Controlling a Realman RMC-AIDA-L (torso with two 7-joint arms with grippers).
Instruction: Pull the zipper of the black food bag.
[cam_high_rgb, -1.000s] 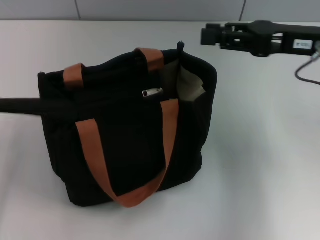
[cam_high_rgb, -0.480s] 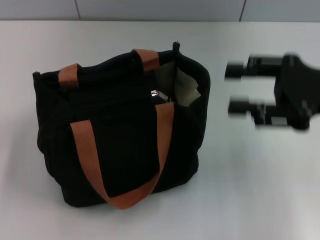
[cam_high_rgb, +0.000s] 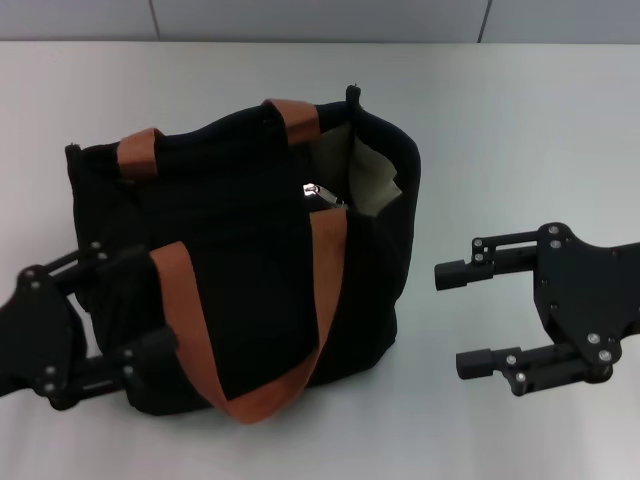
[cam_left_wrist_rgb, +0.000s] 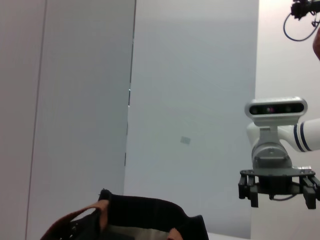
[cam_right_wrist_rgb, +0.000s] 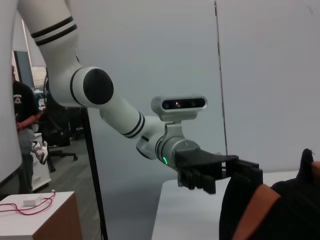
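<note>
1. In the head view the black food bag (cam_high_rgb: 245, 260) is seen standing on the white table (cam_high_rgb: 520, 130), between the two grippers, its mouth gaping at the right end where pale lining is shown.
2. The zipper (cam_high_rgb: 313, 191) is seen only in the head view, as a small silver tab on the track at the top of the bag, just above the near orange-brown strap (cam_high_rgb: 200, 330).
3. The left gripper (cam_high_rgb: 130, 305) is placed at the bag's left side with its jaws spread wide; both fingers lie in front of or against the black fabric, and nothing is gripped.
4. The right gripper (cam_high_rgb: 462, 318) is held well apart from the bag's right side, jaws wide open and empty, pointed toward the bag.
5. From the left wrist view only the bag's rim and the right gripper beyond it are shown.
6. The right wrist view adds the left arm (cam_right_wrist_rgb: 105, 105), its camera (cam_right_wrist_rgb: 179, 104), a bystander (cam_right_wrist_rgb: 22, 107) and a side table (cam_right_wrist_rgb: 37, 210).
</note>
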